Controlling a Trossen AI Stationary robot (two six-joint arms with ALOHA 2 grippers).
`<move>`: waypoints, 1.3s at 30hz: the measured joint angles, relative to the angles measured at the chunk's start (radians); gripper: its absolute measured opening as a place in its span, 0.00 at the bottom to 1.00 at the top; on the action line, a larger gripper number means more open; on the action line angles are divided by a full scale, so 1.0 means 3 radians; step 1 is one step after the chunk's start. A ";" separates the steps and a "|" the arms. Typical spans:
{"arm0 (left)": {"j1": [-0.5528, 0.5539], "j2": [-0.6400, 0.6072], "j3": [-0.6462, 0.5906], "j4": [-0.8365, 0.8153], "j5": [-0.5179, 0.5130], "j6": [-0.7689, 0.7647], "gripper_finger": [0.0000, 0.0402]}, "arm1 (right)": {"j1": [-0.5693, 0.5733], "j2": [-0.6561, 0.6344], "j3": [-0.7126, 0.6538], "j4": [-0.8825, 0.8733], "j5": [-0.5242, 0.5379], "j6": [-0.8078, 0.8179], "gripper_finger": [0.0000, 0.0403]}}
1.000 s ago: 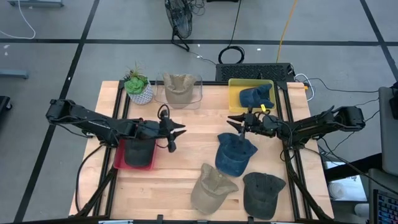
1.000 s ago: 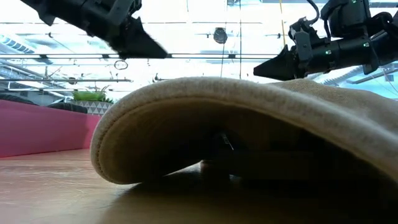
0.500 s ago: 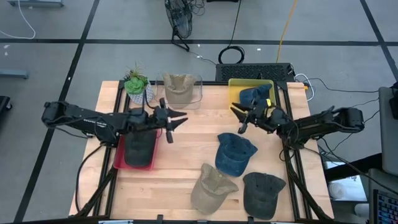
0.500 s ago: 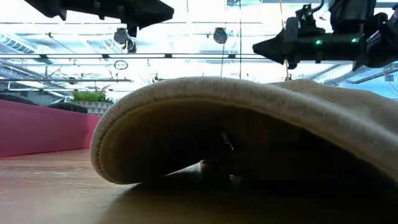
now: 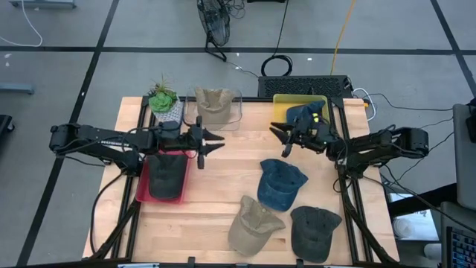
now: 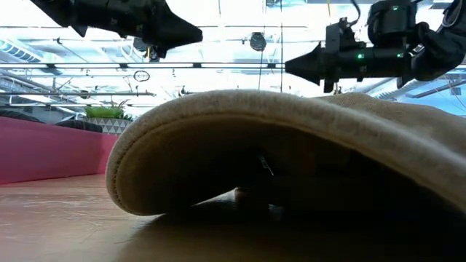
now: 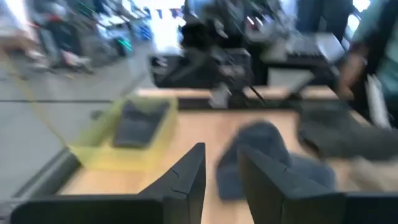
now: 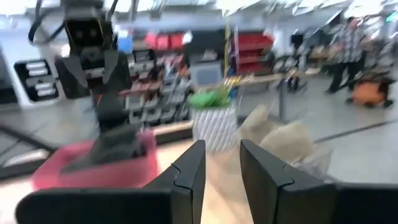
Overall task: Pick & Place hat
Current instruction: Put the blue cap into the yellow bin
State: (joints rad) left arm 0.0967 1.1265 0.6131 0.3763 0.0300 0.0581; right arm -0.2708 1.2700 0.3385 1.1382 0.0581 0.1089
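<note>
Two loose caps lie near the blue cap point(image 5: 281, 183): a tan cap point(image 5: 251, 225) and a dark grey cap point(image 5: 312, 230) lie toward the front edge. Well left of it, a red bin point(image 5: 165, 177) holds a dark cap. Left gripper point(image 5: 211, 140) and right gripper point(image 5: 278, 138) hover behind it, fingers slightly parted, empty. Behind it, a clear bin point(image 5: 216, 109) holds a tan cap, a yellow bin point(image 5: 300, 112) a blue one.

Blue denim hat point(image 5: 281, 182) flat at table centre; tan hat point(image 5: 253, 224) and dark grey hat point(image 5: 313, 230) near front edge. Dark hat point(image 5: 167, 175) in red bin, tan hat point(image 5: 213, 106) in clear bin, blue hat point(image 5: 303, 113) in yellow bin.
</note>
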 joint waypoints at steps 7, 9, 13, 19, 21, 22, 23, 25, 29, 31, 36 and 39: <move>0.0000 0.0003 -0.0001 -0.0186 0.0254 0.0037 0.18 | 0.0144 0.0029 0.0306 -0.0837 -0.0030 -0.0247 0.19; 0.0000 0.0002 -0.0001 -0.0165 0.0254 -0.0017 0.15 | 0.0195 0.0027 0.0419 -0.1001 -0.0023 -0.0313 0.19; 0.0000 0.0002 -0.0001 -0.0175 0.0255 -0.0075 0.11 | 0.0326 0.0027 0.0596 -0.1188 -0.0007 -0.0382 0.19; 0.0000 0.0002 -0.0001 -0.0175 0.0250 -0.0047 0.08 | 0.0545 0.0027 0.0652 -0.1236 0.0151 -0.0603 0.20; 0.0000 0.0002 -0.0001 -0.0201 0.0250 -0.0048 0.08 | 0.0607 0.0027 0.0653 -0.1256 0.0151 -0.0665 0.21; 0.0001 0.0002 -0.0001 -0.0207 0.0249 -0.0047 0.08 | 0.0640 0.0028 0.0653 -0.1285 0.0151 -0.0678 0.22; 0.0001 0.0002 -0.0001 -0.0204 0.0249 -0.0041 0.09 | 0.0673 0.0029 0.0651 -0.1310 0.0150 -0.0694 0.23; 0.0001 0.0002 -0.0001 -0.0174 0.0249 0.0017 0.09 | 0.0741 0.0066 0.0628 -0.1311 0.0153 -0.0749 0.26; 0.0011 0.0002 -0.0001 -0.0057 0.0248 0.0182 0.08 | 0.0776 0.0148 0.0534 -0.1245 0.0156 -0.0838 0.31; 0.0007 0.0002 -0.0001 -0.0019 0.0248 0.0249 0.08 | 0.0775 0.0166 0.0512 -0.1170 0.0165 -0.0841 0.32; -0.0003 0.0002 -0.0001 -0.0002 0.0249 0.0394 0.04 | 0.0801 0.0180 0.0506 -0.1116 0.0102 -0.0840 0.32; -0.0003 0.0002 0.0000 0.0087 0.0167 0.0391 0.02 | 0.0810 0.0179 0.0506 -0.1039 0.0057 -0.0739 0.32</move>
State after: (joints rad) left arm 0.0959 1.1271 0.6132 0.4023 0.0801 0.1753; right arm -0.0277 1.3237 0.4904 0.8265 0.0752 -0.1129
